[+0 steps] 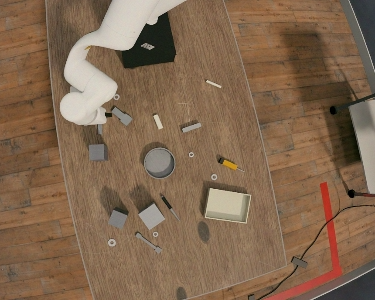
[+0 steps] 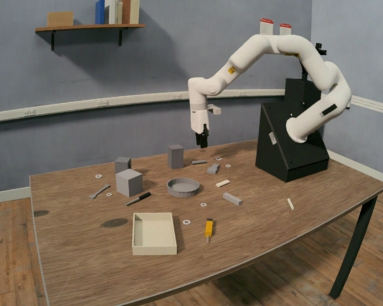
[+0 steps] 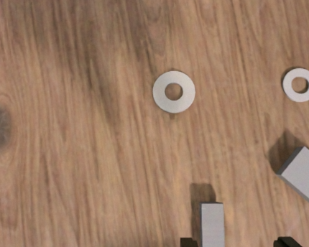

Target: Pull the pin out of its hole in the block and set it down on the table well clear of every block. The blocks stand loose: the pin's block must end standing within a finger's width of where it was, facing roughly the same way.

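The grey pin (image 2: 198,162) lies flat on the table, to the right of the tall grey block (image 2: 175,156) and apart from it. In the overhead view the pin (image 1: 99,129) lies just above that block (image 1: 98,152). My gripper (image 2: 201,140) hangs well above the pin, fingers apart and holding nothing. In the wrist view the pin's end (image 3: 212,224) shows at the bottom edge, between my two black fingertips and far below them. The block stands upright.
A stepped grey piece (image 2: 213,168) and two washers (image 3: 174,92) (image 3: 300,85) lie near the pin. Two more grey blocks (image 2: 122,163) (image 2: 128,182) stand at the left. A round grey dish (image 2: 183,187), a cream tray (image 2: 153,233) and the black base (image 2: 292,141) stand further off.
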`<state>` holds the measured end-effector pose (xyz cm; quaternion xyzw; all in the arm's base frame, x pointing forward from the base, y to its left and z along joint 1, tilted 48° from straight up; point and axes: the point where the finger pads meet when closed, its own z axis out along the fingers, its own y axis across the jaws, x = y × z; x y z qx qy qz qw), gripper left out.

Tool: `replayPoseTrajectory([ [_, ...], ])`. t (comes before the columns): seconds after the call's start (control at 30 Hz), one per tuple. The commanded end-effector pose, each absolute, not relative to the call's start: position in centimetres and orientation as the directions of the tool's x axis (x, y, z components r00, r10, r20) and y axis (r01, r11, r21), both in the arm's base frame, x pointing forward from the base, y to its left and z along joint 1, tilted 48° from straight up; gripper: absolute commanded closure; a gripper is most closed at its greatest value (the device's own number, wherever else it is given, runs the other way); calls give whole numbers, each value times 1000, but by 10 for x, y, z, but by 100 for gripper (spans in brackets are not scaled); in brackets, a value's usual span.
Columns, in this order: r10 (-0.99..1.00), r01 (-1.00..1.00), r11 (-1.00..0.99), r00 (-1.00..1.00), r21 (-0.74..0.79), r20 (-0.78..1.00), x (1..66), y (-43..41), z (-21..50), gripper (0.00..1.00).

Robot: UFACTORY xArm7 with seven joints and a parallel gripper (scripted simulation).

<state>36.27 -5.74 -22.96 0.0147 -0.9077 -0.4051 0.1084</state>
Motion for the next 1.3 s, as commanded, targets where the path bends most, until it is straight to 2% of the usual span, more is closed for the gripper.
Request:
replayPoseTrajectory([
  [0.0, -111, 61, 675, -977, 736, 183, 364, -63, -227, 61],
  [1.27, -110, 61, 675, -977, 736, 183, 367, -90, -203, 61],
])
